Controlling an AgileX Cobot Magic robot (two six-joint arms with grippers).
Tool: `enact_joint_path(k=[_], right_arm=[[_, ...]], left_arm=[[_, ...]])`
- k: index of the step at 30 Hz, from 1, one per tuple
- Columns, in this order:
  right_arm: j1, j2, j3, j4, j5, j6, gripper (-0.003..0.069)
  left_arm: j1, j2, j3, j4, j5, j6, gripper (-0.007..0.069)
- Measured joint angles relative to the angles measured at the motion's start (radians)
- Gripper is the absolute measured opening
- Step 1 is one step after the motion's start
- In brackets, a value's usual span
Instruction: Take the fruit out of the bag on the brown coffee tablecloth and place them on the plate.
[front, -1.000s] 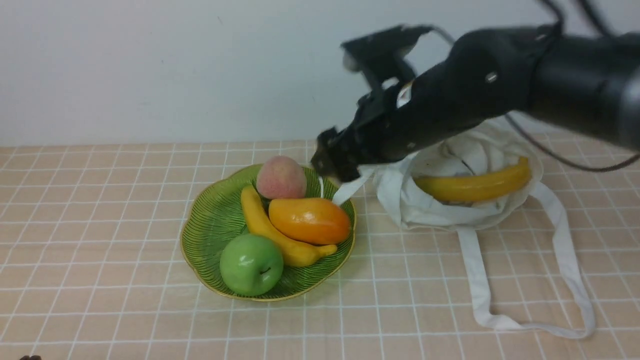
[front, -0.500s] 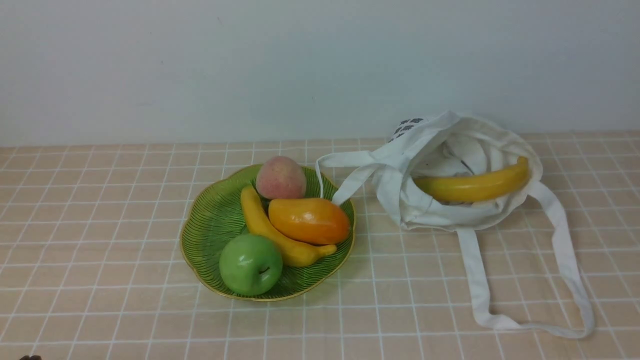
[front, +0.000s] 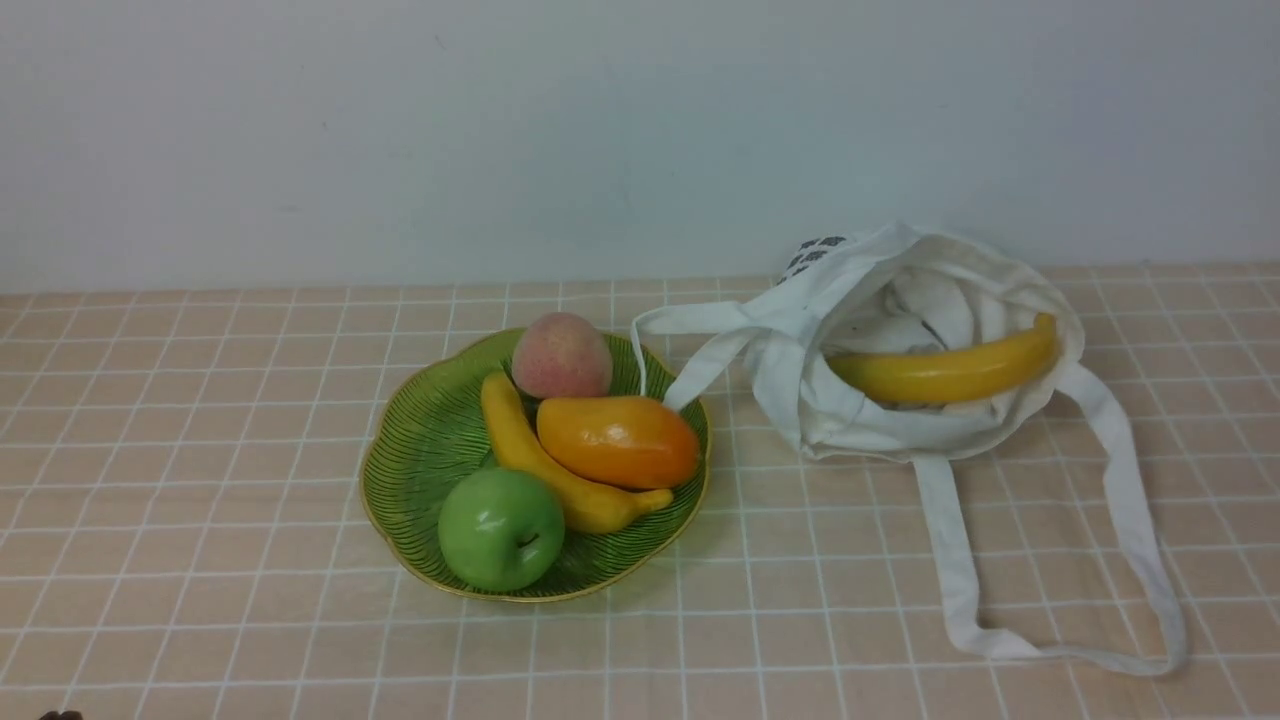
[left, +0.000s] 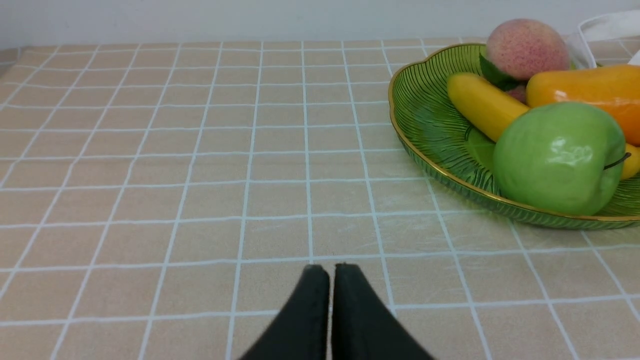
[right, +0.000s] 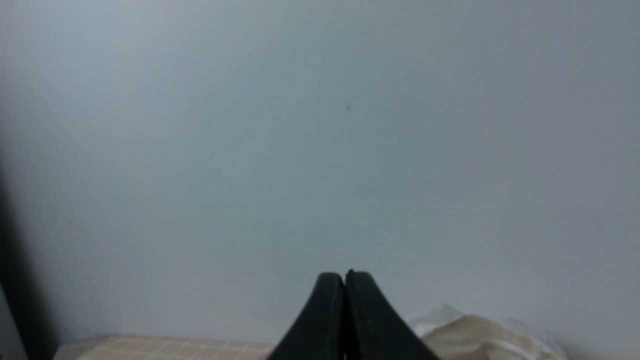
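Note:
The green plate sits mid-table on the brown coffee tablecloth. It holds an orange mango, a banana, a green apple and a peach. To its right lies the white bag, mouth open, with a second banana inside. Neither arm shows in the front view. My left gripper is shut and empty over bare cloth, beside the plate. My right gripper is shut and empty, facing the wall, with the bag ahead of it and lower down.
The bag's long strap handles loop over the cloth at the front right, and another strap reaches to the plate's rim. A pale wall closes the far side of the table.
The right arm, which hung over the plate and bag a second ago, has pulled out of the front view. Its gripper has shut. The fruit, plate and bag have not moved.

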Motion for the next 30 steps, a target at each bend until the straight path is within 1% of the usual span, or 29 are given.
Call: enact_joint_path(k=[11, 14, 16, 19, 21, 22, 23, 25, 27, 28, 30], right_arm=[[0.000, -0.001, 0.087, -0.002, -0.002, 0.015, -0.0014], [0.000, -0.001, 0.089, -0.025, -0.003, 0.015, -0.0014], [0.000, -0.001, 0.089, -0.042, -0.029, 0.015, -0.0014], [0.000, -0.001, 0.089, -0.033, -0.070, -0.005, -0.0014], [0.000, -0.001, 0.089, 0.032, -0.105, -0.083, -0.0014], [0.000, -0.001, 0.089, 0.041, -0.106, -0.083, -0.0014], [0.000, -0.001, 0.089, 0.127, -0.116, -0.185, -0.0014], [0.000, -0.001, 0.089, 0.236, -0.118, -0.303, -0.0014], [0.000, -0.001, 0.089, 0.314, -0.118, -0.388, -0.0014], [0.000, -0.001, 0.089, 0.391, -0.118, -0.477, -0.0014], [0.000, -0.001, 0.089, 0.443, -0.118, -0.533, -0.0014]], left_arm=[[0.000, 0.000, 0.000, 0.000, 0.000, 0.000, -0.0008], [0.000, 0.000, 0.000, 0.000, 0.000, 0.000, -0.0008], [0.000, 0.000, 0.000, 0.000, 0.000, 0.000, -0.0008], [0.000, 0.000, 0.000, 0.000, 0.000, 0.000, -0.0008], [0.000, 0.000, 0.000, 0.000, 0.000, 0.000, -0.0008], [0.000, 0.000, 0.000, 0.000, 0.000, 0.000, -0.0008], [0.000, 0.000, 0.000, 0.000, 0.000, 0.000, -0.0008], [0.000, 0.000, 0.000, 0.000, 0.000, 0.000, -0.0008], [0.000, 0.000, 0.000, 0.000, 0.000, 0.000, -0.0008], [0.000, 0.000, 0.000, 0.000, 0.000, 0.000, -0.0008], [0.000, 0.000, 0.000, 0.000, 0.000, 0.000, -0.0008]])
